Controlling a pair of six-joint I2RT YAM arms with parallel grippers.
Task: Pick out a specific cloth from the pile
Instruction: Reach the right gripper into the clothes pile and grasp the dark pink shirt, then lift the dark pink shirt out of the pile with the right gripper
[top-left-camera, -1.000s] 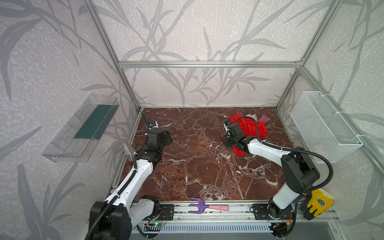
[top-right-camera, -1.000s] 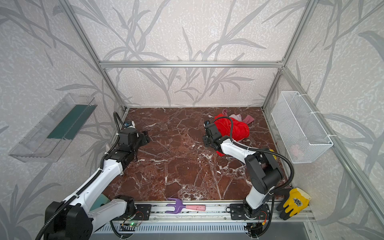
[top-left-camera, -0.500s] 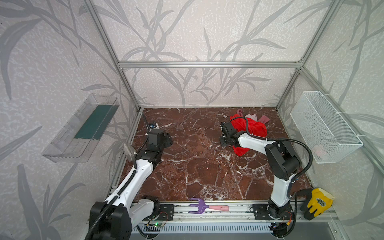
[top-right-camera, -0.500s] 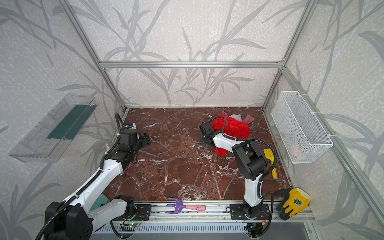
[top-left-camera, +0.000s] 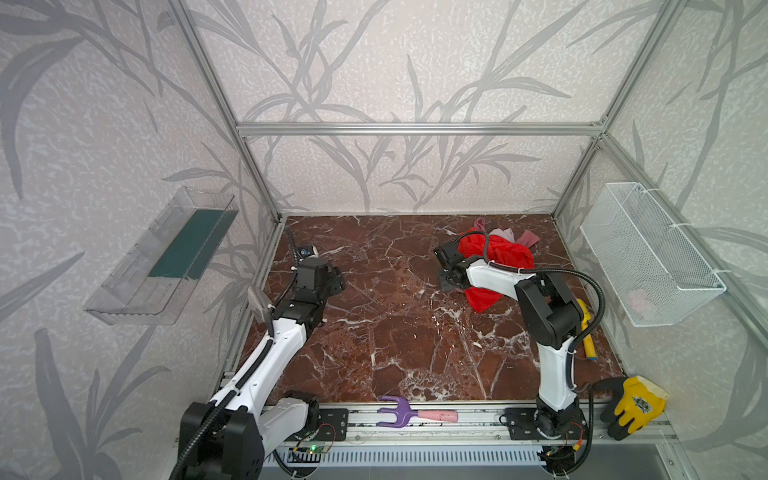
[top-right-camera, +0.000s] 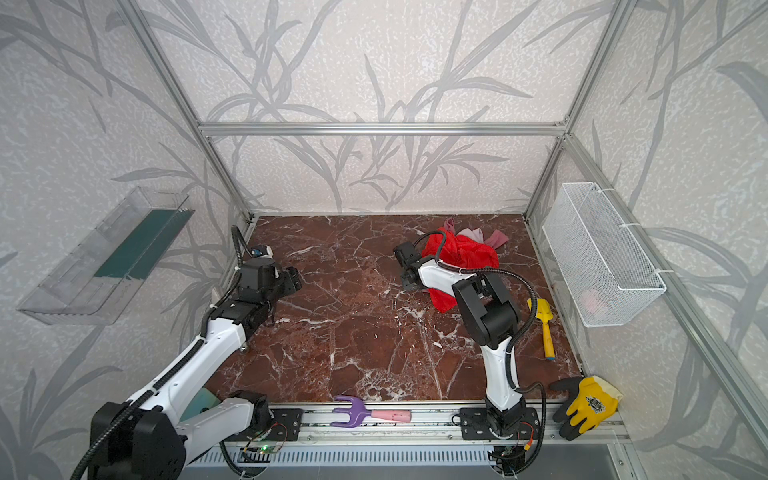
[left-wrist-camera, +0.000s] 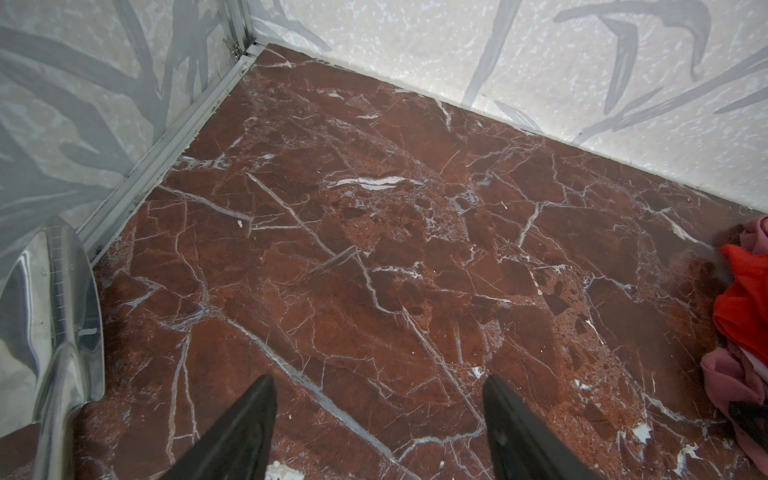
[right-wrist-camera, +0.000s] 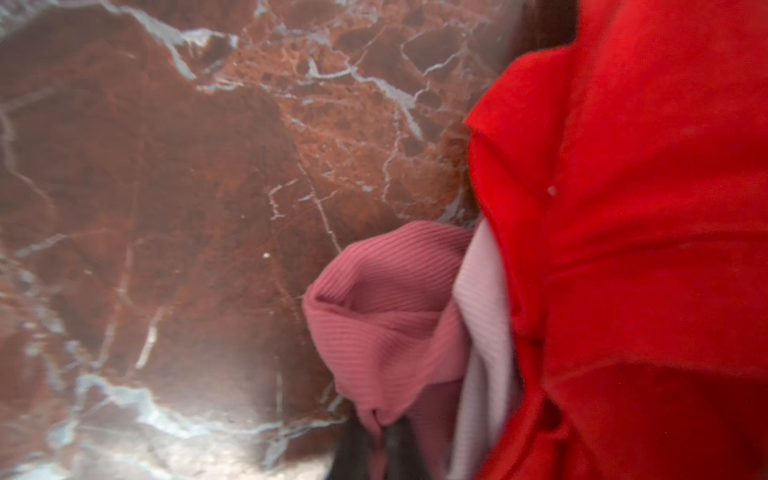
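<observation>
The right gripper (right-wrist-camera: 380, 440) is clamped tight on a fold of the cloth (right-wrist-camera: 386, 316), the dusty rose ribbed piece. In the right wrist view the pink fabric runs straight down into the dark fingers (right-wrist-camera: 399, 446) and is pinched between them. That rose fold bulges out from under the red cloth (right-wrist-camera: 644, 249), right against its edge, with a strip of the pale lilac cloth (right-wrist-camera: 484, 316) sandwiched between the two.

In both top views the right gripper (top-left-camera: 448, 280) sits low at the red cloth's left edge, down on the marble floor (top-left-camera: 395, 332); the pinch itself is hidden from up there. What looks like more of the cloth (top-left-camera: 528, 237) pokes out behind the red cloth, at the far side of the pile (top-left-camera: 494, 253).

The left gripper (left-wrist-camera: 378, 380) stands well off to the left of the red cloth, its jaws spread wide over bare floor, holding nothing.
</observation>
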